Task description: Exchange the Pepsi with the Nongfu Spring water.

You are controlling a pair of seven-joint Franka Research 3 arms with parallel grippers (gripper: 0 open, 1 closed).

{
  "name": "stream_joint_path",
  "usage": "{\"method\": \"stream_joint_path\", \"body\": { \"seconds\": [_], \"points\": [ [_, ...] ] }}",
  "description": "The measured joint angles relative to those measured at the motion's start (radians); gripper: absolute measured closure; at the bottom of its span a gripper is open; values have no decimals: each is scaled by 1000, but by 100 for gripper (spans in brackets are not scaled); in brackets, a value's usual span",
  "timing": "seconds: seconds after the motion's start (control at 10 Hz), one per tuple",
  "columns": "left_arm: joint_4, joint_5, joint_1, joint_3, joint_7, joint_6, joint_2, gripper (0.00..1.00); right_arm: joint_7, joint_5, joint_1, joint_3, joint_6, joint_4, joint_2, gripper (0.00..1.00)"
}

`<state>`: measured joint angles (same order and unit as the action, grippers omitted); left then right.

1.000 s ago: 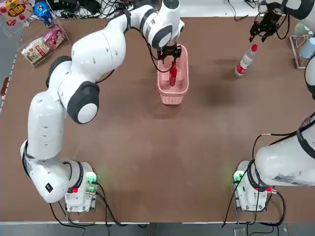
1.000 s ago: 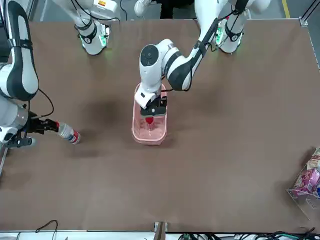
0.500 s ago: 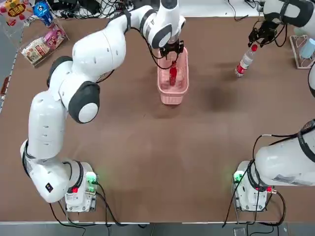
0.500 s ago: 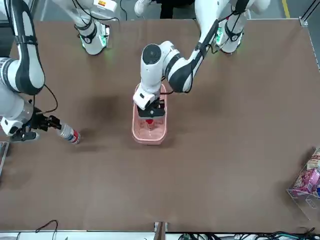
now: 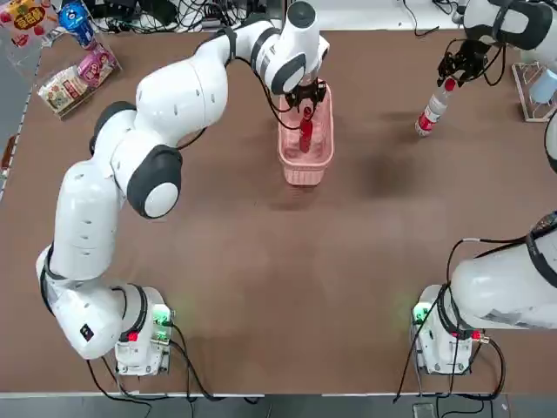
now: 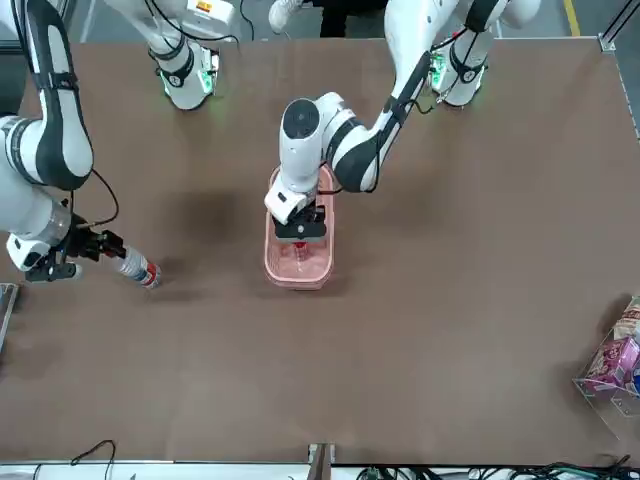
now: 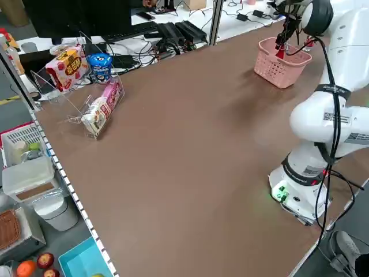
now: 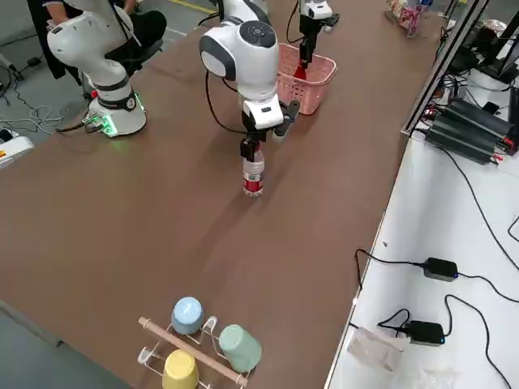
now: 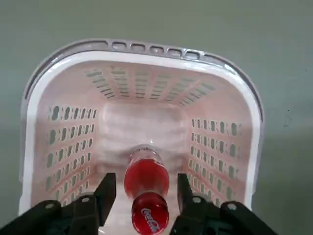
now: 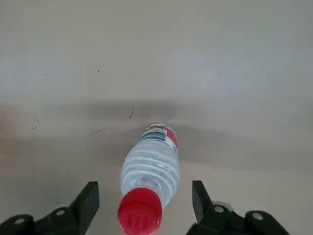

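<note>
Front view: the left gripper (image 6: 301, 240) has tipped lower over the red bottle (image 6: 301, 250), fingers apart but narrowing, so gripping nears.

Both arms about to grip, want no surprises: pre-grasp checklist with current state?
- Left gripper jaws either side of red bottle: ok
- Right gripper jaws either side of clear bottle: ok
- Red bottle inside pink basket: ok
- Clear bottle upright on table: ok
- Both bottles gripped: not ok, jaws stand open around each
- Clear bottle's fill level: cannot tell
</note>
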<state>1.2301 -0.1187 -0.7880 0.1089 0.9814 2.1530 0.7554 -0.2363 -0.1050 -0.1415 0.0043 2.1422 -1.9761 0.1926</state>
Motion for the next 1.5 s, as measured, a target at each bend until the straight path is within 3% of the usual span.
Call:
{"method": "stream_joint_path", "body": {
  "seconds": [0.9, 1.1, 1.5],
  "points": [
    [0, 2, -21, 1, 0, 0, 5, 56, 3, 0, 0, -5, -20, -11, 0, 34],
    [-1, 2, -19, -1, 0, -2, 4, 67, 3, 0, -1, -9, -28, -11, 0, 40],
    [-20, 16, -12, -2, 1, -89, -13, 67, 3, 0, -1, -9, -30, -10, -4, 63]
  ]
}}
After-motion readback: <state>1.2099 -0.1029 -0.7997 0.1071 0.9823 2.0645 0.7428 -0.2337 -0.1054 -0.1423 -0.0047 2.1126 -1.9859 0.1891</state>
